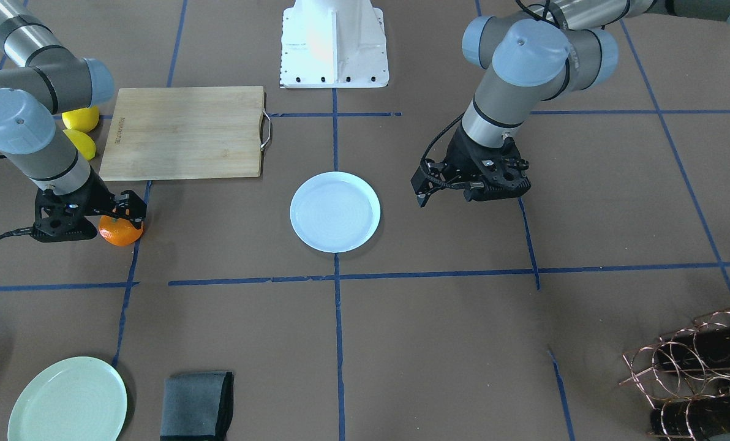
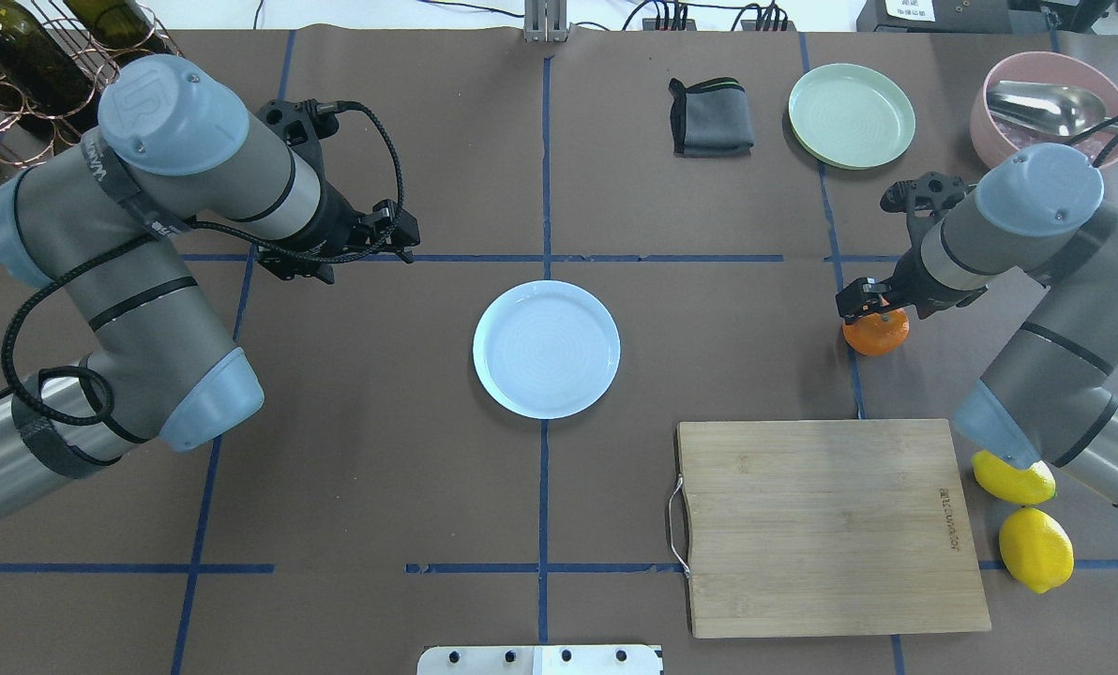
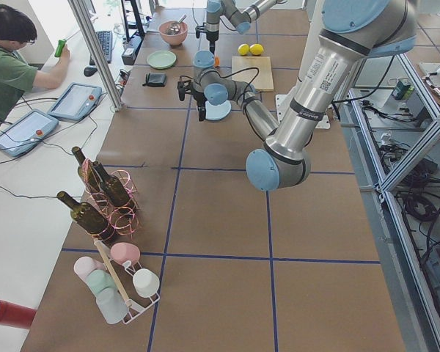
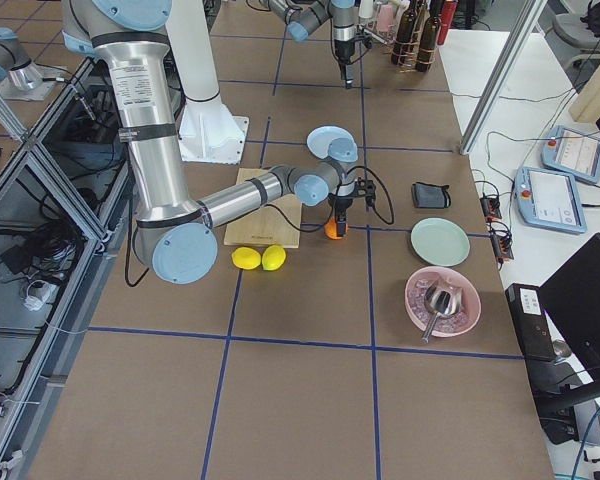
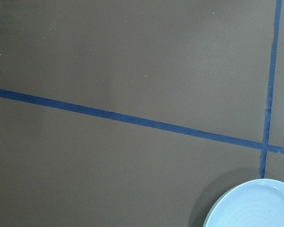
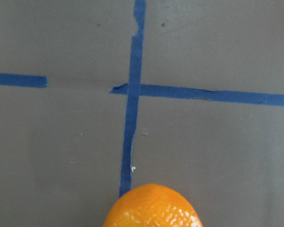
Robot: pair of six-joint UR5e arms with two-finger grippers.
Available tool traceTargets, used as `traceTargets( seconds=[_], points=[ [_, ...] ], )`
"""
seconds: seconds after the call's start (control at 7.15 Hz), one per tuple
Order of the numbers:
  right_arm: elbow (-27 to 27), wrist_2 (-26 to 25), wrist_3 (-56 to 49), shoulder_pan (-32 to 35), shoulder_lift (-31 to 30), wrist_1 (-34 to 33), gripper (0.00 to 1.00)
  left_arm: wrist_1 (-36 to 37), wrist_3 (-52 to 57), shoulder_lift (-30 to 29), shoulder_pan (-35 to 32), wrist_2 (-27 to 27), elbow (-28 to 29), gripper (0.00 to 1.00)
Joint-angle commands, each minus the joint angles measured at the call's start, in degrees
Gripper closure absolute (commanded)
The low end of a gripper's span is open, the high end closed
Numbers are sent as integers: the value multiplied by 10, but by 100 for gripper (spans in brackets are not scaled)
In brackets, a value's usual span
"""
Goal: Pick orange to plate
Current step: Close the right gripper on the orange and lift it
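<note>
Right hand (image 1: pixel 126 211) down over the orange (image 1: pixel 120 233) on the table (image 2: pixel 381 450), fingers straddling it, can't tell if pinching; left hand (image 1: pixel 423 191) hovers near the plate (image 1: pixel 335 212), spread unclear.

Bright-orange orange (image 2: pixel 878 336), pale bluish-white plate (image 2: pixel 546 349), brown blue-taped table (image 2: pixel 381 422)

One camera sits across the table (image 1: pixel 438 343), facing the robot's base (image 1: pixel 334 46) and looking steeply down; another looks down from behind the robot. Two stand high and far at the table's ends. Both wrist cameras hang close over the tabletop; the left one shares the plate (image 5: pixel 255 208) with all four.
</note>
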Motion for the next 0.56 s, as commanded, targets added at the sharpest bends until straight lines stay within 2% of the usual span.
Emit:
traceTargets(
  seconds=[0.0,0.42],
  points=[
    [-4,1,-1,-3,1,-1,0,0,0,0,-1,0,0,0],
    [-4,1,-1,-10,2,0,0,0,0,0,-1,0,-1,0]
  ],
)
